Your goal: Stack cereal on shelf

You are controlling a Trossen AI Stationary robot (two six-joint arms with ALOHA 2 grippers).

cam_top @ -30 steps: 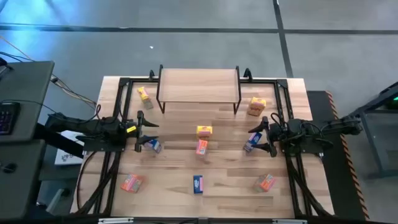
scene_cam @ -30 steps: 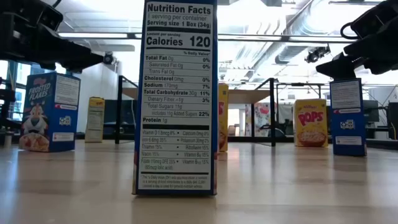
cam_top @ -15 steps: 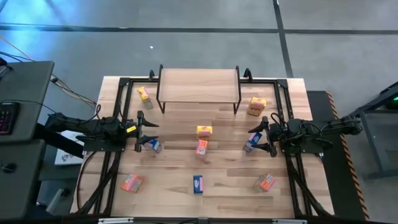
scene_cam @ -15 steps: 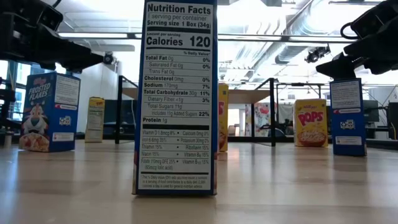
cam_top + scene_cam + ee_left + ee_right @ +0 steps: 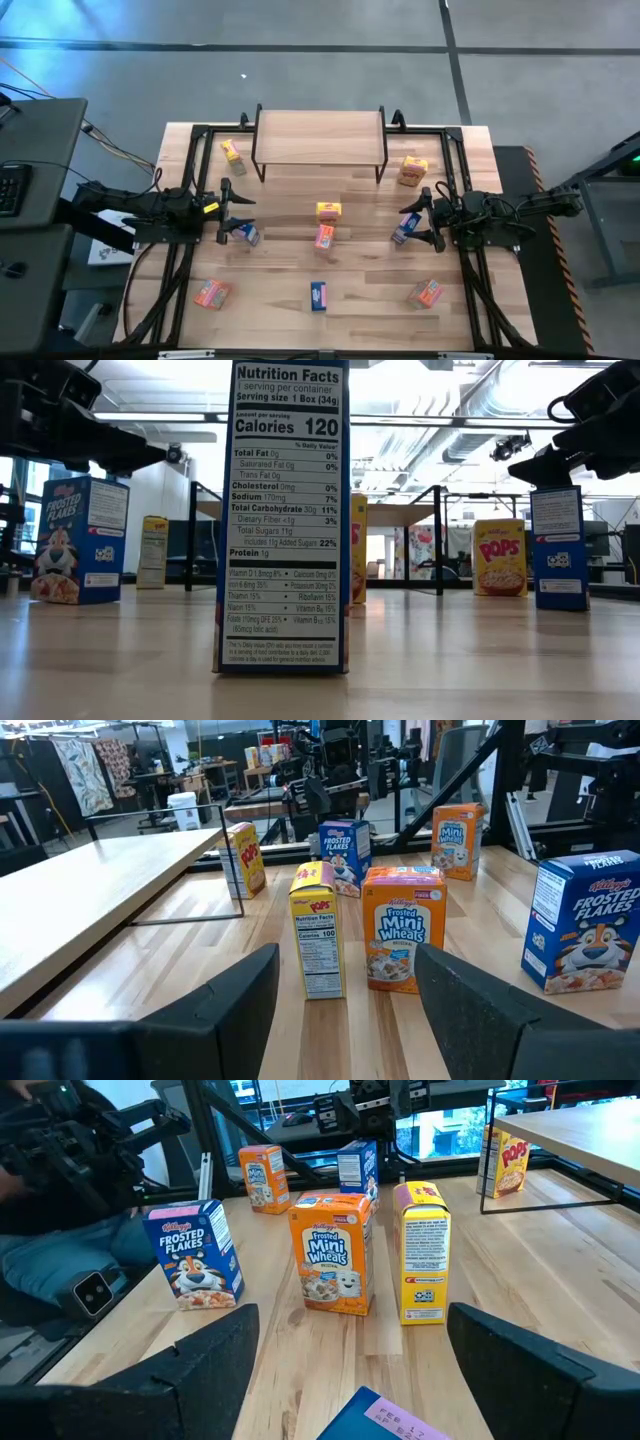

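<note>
Nine cereal boxes (image 5: 324,236) stand scattered on the table; the shelf (image 5: 318,136) is bare. Both grippers, left (image 5: 238,211) and right (image 5: 412,220), hover with jaws spread, each over a blue box. A careless descent could topple these upright boxes.

Low view: nearest blue box (image 5: 283,520) reads "Nutrition Facts", "Calories 120", "Serving size 1 Box (34g)". Blue box at left (image 5: 78,540): "Frosted Flakes". Yellow box (image 5: 499,557): "POPS".

Left wrist view: orange box (image 5: 403,929) "Frosted Mini Wheats"; yellow box (image 5: 317,929) "POPS", "Calories 100".

Right wrist view: blue box (image 5: 194,1255) "Frosted Flakes".
</note>
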